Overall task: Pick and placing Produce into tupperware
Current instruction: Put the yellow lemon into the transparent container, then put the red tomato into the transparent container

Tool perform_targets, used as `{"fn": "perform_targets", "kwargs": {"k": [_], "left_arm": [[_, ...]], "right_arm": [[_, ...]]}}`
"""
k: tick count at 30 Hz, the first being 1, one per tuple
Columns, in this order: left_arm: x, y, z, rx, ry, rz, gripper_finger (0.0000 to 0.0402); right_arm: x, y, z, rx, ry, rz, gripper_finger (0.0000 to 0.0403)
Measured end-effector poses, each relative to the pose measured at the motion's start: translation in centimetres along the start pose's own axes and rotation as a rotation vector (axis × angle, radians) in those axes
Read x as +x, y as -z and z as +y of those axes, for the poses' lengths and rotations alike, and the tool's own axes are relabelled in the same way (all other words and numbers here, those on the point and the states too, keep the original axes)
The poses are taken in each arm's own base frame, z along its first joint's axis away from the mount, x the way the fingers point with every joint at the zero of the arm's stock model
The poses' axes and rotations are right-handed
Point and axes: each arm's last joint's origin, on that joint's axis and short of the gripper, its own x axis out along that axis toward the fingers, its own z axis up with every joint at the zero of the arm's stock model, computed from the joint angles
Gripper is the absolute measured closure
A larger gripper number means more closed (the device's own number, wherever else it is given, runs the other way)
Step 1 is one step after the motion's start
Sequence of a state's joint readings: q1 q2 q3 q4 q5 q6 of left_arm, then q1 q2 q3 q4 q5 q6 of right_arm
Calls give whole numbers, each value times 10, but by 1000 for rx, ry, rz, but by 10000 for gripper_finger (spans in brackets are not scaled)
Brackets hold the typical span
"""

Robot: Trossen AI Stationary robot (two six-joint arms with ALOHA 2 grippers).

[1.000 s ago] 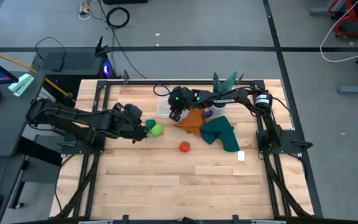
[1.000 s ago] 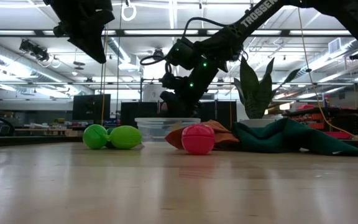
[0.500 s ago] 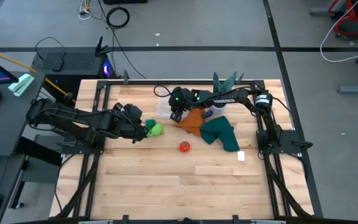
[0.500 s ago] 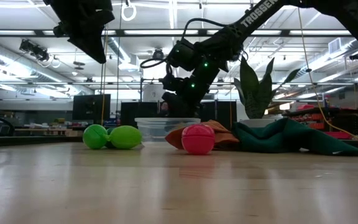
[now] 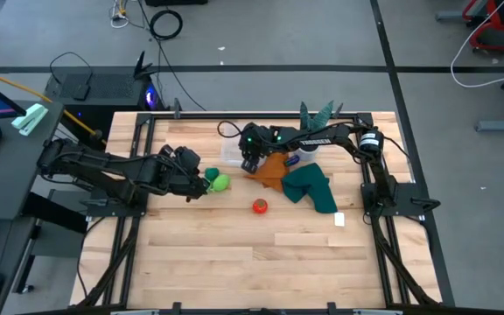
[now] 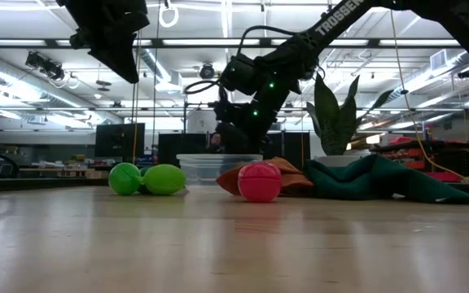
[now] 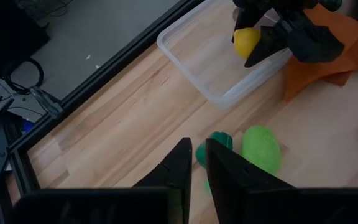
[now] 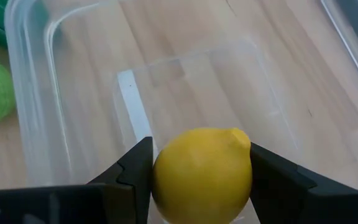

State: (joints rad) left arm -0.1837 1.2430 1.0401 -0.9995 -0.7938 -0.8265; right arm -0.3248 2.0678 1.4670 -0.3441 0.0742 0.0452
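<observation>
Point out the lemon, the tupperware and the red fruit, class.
lemon (image 8: 202, 175): right wrist view, middle of its yellow skin.
tupperware (image 7: 185, 59): left wrist view, bare clear floor near one corner.
red fruit (image 6: 259, 181): low view, centre of its front face.

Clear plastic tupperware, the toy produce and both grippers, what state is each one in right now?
Clear plastic rectangular tupperware: open, empty.
Yellow toy lemon: gripped, held over the tupperware.
Two green toy produce pieces: touching, on the table.
Red toy fruit: alone on the table.
Right gripper: shut on the lemon.
Left gripper: shut, empty.
</observation>
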Motion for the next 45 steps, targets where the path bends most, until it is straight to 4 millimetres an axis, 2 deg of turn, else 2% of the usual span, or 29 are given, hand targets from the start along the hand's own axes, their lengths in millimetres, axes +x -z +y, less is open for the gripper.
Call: {"fn": "perform_targets", "kwargs": {"k": [40, 45], "left_arm": [[0, 0, 0, 3, 4, 4, 341], [0, 0, 0, 3, 4, 4, 346]], "right_arm": [[0, 2, 0, -23, 3, 25, 204], [-7, -11, 0, -40, 3, -13, 203]]}}
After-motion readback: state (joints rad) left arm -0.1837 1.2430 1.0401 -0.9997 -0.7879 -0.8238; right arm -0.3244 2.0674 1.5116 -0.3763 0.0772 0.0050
